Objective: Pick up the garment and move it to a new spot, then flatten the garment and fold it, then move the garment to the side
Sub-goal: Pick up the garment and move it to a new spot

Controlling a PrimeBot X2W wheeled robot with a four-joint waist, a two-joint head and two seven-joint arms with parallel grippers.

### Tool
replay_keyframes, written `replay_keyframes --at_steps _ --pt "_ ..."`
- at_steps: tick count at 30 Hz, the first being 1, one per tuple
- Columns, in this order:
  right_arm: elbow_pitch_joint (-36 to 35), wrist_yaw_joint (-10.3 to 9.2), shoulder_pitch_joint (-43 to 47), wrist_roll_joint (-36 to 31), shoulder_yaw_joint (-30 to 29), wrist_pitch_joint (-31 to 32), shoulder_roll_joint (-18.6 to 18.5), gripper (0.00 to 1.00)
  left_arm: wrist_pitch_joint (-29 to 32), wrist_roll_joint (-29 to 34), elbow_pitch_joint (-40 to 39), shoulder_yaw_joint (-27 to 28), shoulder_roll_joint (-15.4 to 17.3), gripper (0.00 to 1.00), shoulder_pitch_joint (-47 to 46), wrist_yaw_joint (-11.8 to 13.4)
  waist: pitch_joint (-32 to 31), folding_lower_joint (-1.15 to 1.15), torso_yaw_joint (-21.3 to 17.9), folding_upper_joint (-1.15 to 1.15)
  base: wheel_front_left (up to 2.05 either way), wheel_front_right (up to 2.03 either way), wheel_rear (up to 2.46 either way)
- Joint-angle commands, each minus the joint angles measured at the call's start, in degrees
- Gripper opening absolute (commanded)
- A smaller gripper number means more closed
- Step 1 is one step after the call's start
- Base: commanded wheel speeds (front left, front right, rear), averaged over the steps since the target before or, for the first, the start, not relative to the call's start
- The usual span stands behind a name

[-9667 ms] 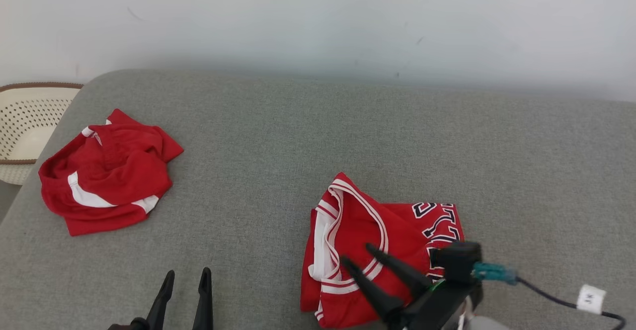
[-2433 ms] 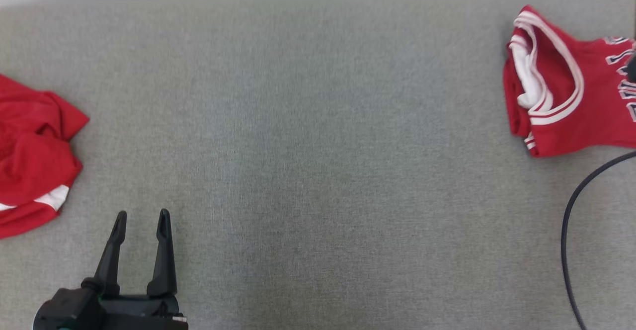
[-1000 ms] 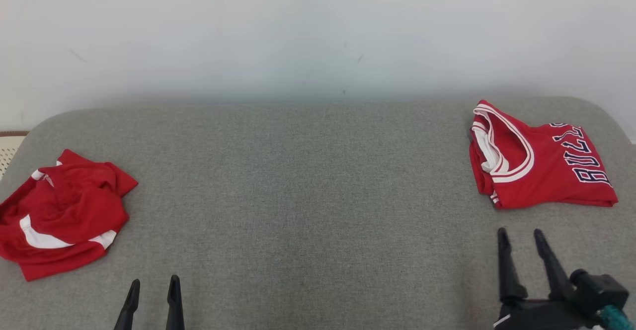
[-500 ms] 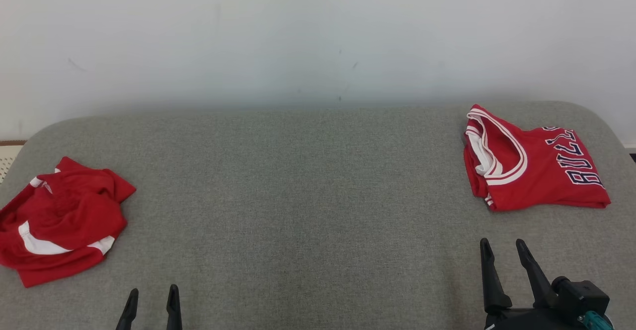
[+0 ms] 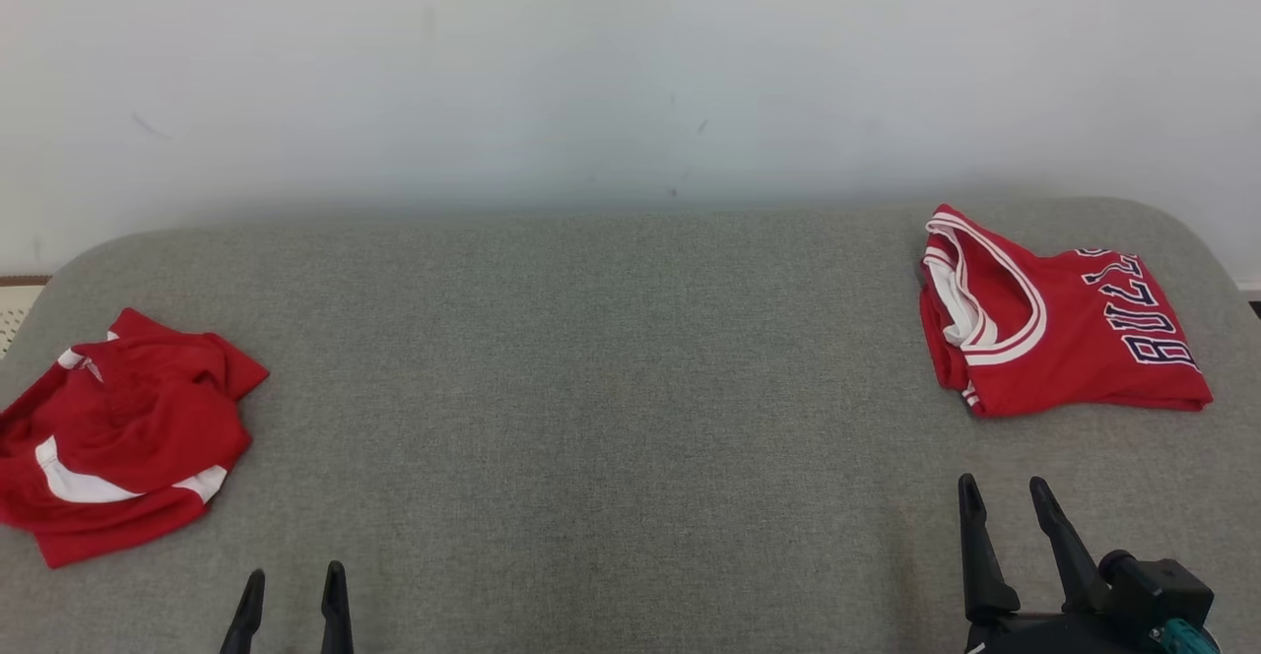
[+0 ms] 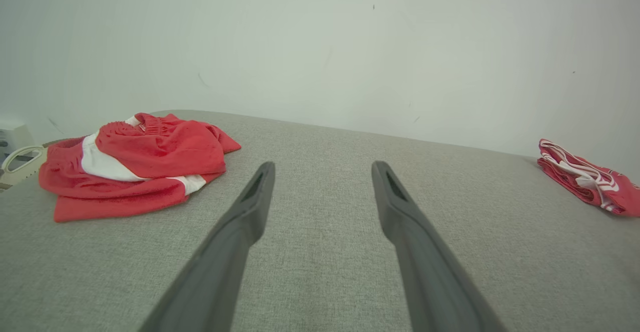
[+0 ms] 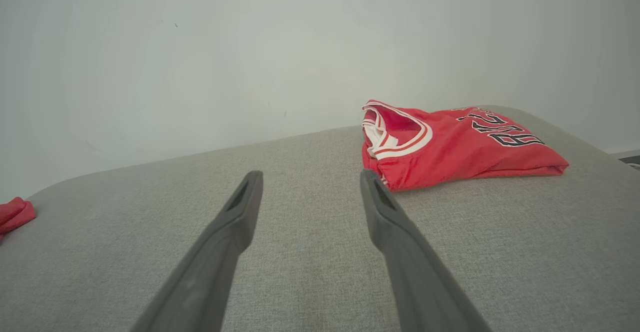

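Note:
A folded red garment (image 5: pixel 1059 334) with white trim and dark letters lies at the far right of the grey cushion (image 5: pixel 611 388); it also appears in the right wrist view (image 7: pixel 450 144). A crumpled red and white garment (image 5: pixel 118 437) (image 6: pixel 135 164) lies at the far left, ahead and to the left of my left fingers. My left gripper (image 5: pixel 295 572) is open at the lower left, empty, over bare cushion (image 6: pixel 322 166). My right gripper (image 5: pixel 1003 484) is open and empty, just short of the folded garment (image 7: pixel 311 173).
A pale wall rises behind the cushion. A white perforated basket (image 5: pixel 10 304) peeks in beyond the cushion's left edge. The cushion's rounded right corner ends just past the folded garment. A wide stretch of grey fabric separates the two garments.
The head camera has barely moved since the picture just before. The left gripper sits slightly further left and the right one slightly further right in view, and both stay open. Neither garment has moved on the cushion.

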Motion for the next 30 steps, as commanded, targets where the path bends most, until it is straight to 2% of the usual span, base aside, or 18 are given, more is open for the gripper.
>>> replay_keyframes --at_steps 1,8,24,30 --pt "0.1 -0.04 0.8 -0.4 -0.1 -0.1 0.3 1.00 -0.2 0.3 -0.1 0.2 0.3 1.00 0.2 0.2 0.1 0.00 0.3 0.00 0.00 0.00 0.00" --pt "0.5 -0.04 0.8 0.1 0.1 -0.2 0.4 1.00 -0.2 0.2 0.2 0.6 0.5 1.00 0.3 0.6 -0.1 0.00 2.7 0.00 0.00 0.00 0.00" --pt "2.5 -0.04 1.7 1.1 2.1 -1.0 1.6 1.00 1.1 -0.1 0.0 1.2 2.3 1.00 1.7 1.4 -1.8 0.00 15.8 0.00 0.00 0.00 0.00" --pt "3.0 -0.04 1.2 1.2 3.2 -1.3 2.1 1.00 1.8 -0.3 -0.6 1.6 3.0 1.00 2.2 1.8 -2.3 0.00 19.4 0.00 0.00 0.00 0.00"
